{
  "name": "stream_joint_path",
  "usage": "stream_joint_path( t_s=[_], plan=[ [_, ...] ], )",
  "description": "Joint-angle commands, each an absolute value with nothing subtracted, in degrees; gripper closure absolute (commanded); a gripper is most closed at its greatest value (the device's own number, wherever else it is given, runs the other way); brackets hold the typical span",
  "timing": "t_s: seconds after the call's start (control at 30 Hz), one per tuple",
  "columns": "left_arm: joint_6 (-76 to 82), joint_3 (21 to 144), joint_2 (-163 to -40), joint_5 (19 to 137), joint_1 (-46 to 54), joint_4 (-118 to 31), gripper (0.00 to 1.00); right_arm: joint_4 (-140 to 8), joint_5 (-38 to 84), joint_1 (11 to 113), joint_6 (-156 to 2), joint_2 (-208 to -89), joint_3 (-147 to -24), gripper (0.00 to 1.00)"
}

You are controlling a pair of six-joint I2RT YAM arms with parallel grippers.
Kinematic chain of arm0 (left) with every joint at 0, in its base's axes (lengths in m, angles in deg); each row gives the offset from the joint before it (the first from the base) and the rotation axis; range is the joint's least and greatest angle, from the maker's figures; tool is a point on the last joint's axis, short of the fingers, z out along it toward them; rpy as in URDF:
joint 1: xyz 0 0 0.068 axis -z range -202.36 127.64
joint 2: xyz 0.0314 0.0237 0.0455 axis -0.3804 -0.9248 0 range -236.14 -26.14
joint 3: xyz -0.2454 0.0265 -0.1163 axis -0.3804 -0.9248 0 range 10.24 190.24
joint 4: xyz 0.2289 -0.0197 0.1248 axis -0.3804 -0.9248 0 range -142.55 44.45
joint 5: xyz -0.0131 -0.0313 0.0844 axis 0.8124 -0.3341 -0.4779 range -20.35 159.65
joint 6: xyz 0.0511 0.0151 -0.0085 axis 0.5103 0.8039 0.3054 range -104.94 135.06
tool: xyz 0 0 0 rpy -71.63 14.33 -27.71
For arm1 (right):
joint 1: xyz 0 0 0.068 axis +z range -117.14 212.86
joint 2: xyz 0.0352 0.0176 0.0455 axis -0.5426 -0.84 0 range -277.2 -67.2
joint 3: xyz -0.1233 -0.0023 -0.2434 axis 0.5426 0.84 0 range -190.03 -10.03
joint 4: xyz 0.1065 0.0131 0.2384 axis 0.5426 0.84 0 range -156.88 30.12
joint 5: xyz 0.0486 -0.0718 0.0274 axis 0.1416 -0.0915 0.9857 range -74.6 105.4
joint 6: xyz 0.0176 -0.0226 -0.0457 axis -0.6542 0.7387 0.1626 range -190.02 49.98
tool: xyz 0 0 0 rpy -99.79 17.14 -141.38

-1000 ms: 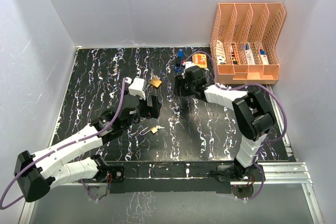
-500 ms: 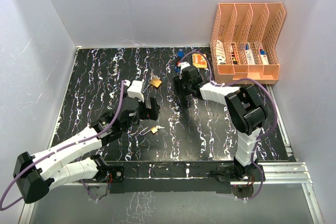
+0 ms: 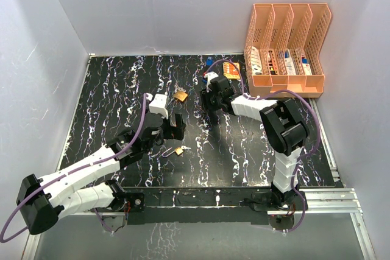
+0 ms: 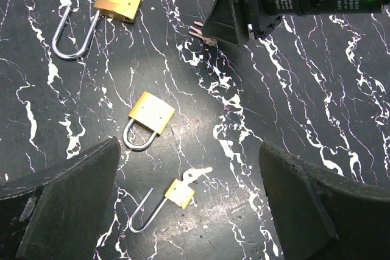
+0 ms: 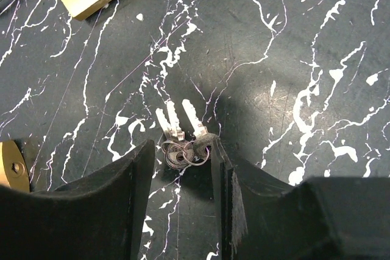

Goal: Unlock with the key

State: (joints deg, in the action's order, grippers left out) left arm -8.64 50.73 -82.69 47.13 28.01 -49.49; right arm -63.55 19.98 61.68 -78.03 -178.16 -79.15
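A small open padlock point(image 4: 180, 193) lies well below the left tool's point(image 4: 189, 147) wide-spread fingers point(image 4: 67, 205).

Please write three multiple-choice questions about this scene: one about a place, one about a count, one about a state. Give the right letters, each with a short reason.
1. Where does the bunch of keys lie?
A. between the fingers of the right gripper
B. in a drawer
C. on the floor

2. How many brass padlocks does the left wrist view show?
A. one
B. three
C. five

3. How do the fingers of the left gripper stand?
A. shut on a padlock
B. shut on the keys
C. open, holding nothing

Answers: 1 A, the right wrist view shows the keys between both fingers; 2 B, three brass bodies are visible; 3 C, the fingers stand wide apart.
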Motion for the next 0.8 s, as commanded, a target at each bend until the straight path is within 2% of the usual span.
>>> stream_joint_path(
  t_s=[0.0, 0.47, 0.7, 0.77],
  plan=[
    [-8.9, 50.9, -82.4, 45.7, 27.7, -50.1, 0.04, -64.4, 22.0, 61.8, -75.9, -178.7, -81.7, 0.60],
    [-8.4, 51.5, -83.6, 45.3, 27.7, -50.5, 0.04, -64.2, 24.2, 62.0, -75.6, -180.6, -81.9, 0.68],
    [-8.4, 51.2, -83.9, 45.5, 27.5, -50.2, 0.04, -64.2, 23.8, 62.2, -75.6, -180.1, -80.9, 0.79],
    [-8.4, 51.1, -84.0, 45.4, 27.6, -50.2, 0.04, -64.2, 23.8, 62.3, -75.6, -180.0, -80.7, 0.85]
  ],
)
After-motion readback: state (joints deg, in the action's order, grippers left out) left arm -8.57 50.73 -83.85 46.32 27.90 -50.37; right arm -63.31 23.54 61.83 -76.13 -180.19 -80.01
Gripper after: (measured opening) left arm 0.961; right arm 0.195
